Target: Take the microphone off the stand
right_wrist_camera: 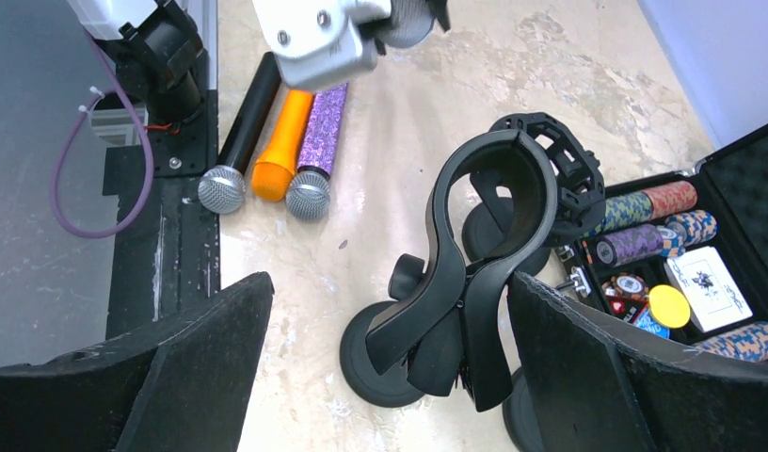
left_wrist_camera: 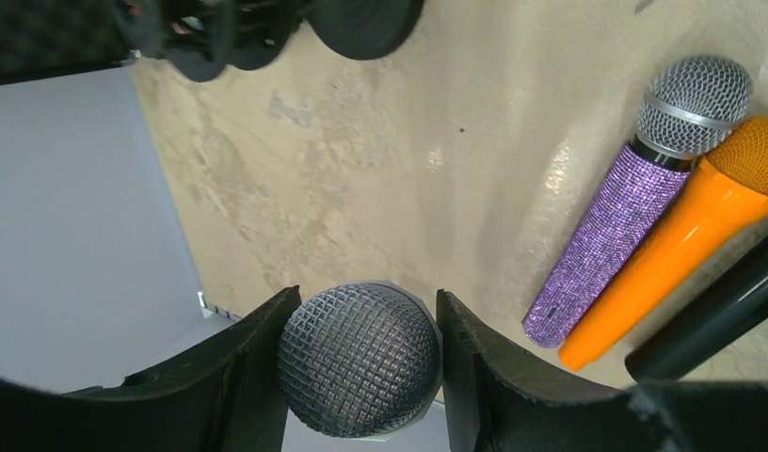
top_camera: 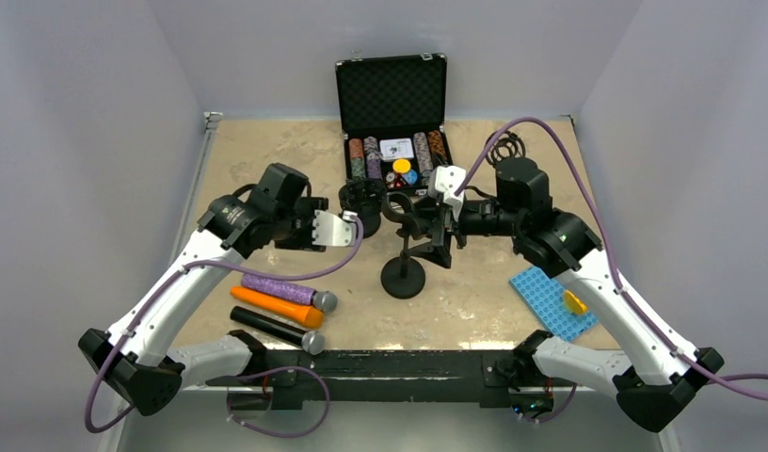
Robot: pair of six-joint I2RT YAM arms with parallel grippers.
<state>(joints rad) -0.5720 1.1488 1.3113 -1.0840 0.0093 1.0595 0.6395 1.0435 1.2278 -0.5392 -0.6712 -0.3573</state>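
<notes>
**A:** Where is the microphone with the grey mesh head (left_wrist_camera: 359, 363)?

**B:** Between the fingers of the left end effector (left_wrist_camera: 366, 311). Both fingers press against the sides of the mesh ball, so it is clenched on the microphone. The handle is hidden behind the fingers, so I cannot describe it.

**A:** And the black microphone stand with the round base and C-shaped clip (top_camera: 404, 280)?

**B:** It stands upright on the mottled beige worktop (left_wrist_camera: 361, 169), between the fingers of the right end effector (right_wrist_camera: 390, 278). That one is released: its fingers are spread wide, one on each side of the clip, and neither touches it as far as the wrist view shows. The clip holds nothing. The held microphone is off to the left of the right end effector, apart from the clip.

**A:** What lies around the left end effector?

**B:** Three microphones lie side by side on the worktop to one side of it: a purple glitter microphone with a silver mesh head (left_wrist_camera: 606, 240), a plain orange microphone (left_wrist_camera: 677, 259) and a black microphone (left_wrist_camera: 719, 315).

**A:** Beyond the right end effector?

**B:** A black lattice cup (right_wrist_camera: 559, 151) is just behind the clip, and past it is an open black case of poker chips (top_camera: 392, 89).
</notes>
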